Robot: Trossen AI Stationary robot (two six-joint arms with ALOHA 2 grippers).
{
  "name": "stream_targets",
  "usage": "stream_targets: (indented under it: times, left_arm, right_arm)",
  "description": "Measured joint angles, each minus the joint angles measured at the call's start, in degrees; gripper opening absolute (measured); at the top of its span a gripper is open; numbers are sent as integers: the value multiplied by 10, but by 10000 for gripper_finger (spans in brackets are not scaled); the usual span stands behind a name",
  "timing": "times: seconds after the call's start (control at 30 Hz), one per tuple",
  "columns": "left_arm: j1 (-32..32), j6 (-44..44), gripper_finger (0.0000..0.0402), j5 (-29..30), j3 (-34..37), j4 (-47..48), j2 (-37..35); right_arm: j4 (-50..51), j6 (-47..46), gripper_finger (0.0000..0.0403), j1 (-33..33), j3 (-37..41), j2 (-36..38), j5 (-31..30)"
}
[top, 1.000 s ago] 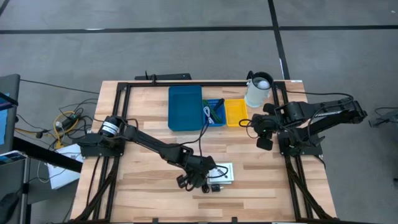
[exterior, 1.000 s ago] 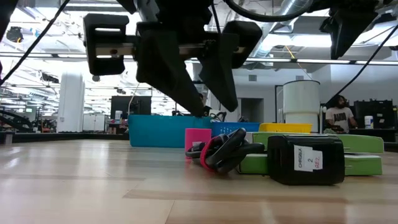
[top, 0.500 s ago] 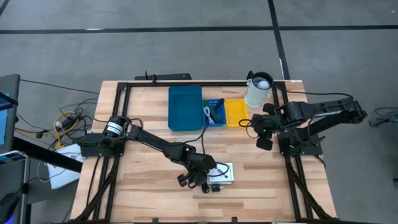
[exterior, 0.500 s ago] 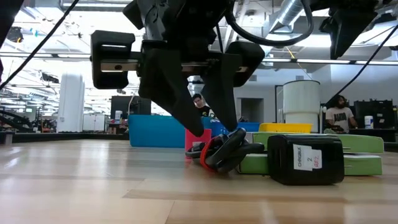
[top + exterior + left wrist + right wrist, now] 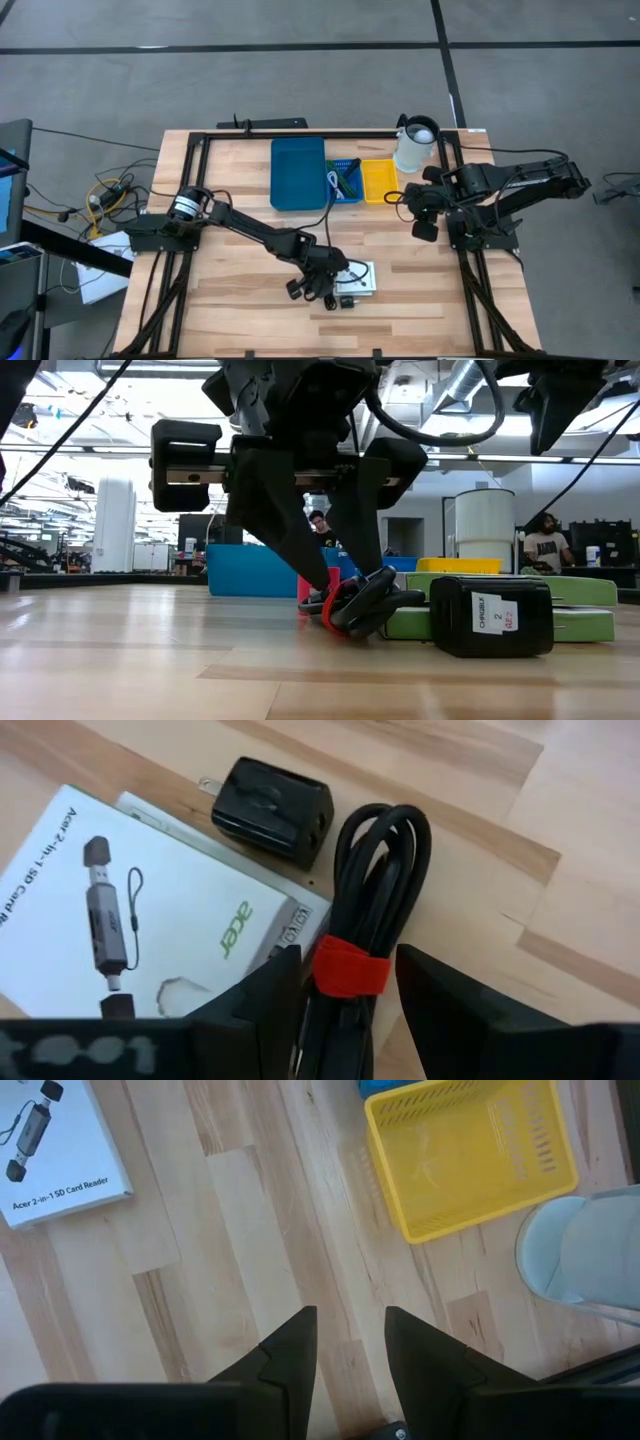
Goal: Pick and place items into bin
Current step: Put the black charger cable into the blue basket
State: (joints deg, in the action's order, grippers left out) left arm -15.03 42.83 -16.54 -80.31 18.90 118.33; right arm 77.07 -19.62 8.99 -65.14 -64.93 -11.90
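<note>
Straddling the coiled cable for a pickup

I'm setting the left gripper [image 5: 345, 982] partly open, holding nothing, fingers either side of the black cable coil [image 5: 372, 880] at its red strap [image 5: 345, 966], which bundles the strands. The coil is lying at the table's six o'clock, just beside the white boxes [image 5: 150, 910]. The right gripper [image 5: 350, 1342] is waiting empty at three o'clock, near the yellow bin [image 5: 470, 1150].

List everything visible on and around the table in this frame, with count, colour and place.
Cable bundle: one, black with a red strap, front centre, between the left jaws.
Plug adapter: one, black, beside the cable and the boxes.
Card reader boxes: two, stacked, white printed with green sides, front centre.
Blue bin: one, large, back centre.
Small blue basket: one, holds cable bits, right of the blue bin.
Yellow basket: one, right of the small basket.
Jug: one, white, back right.
People: two, far behind the table.
Left gripper: jaws straddling the cable.
Right gripper: jaws apart, hanging over bare wood near the yellow basket.
</note>
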Motion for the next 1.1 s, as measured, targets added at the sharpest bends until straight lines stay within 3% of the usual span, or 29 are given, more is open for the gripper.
stream_targets:
  times: [1.1]
  left_arm:
    - [9, -14, 154, -32, 1, -6, 17]
  right_arm:
    - [-10, 0, 113, 0, 0, 0, 0]
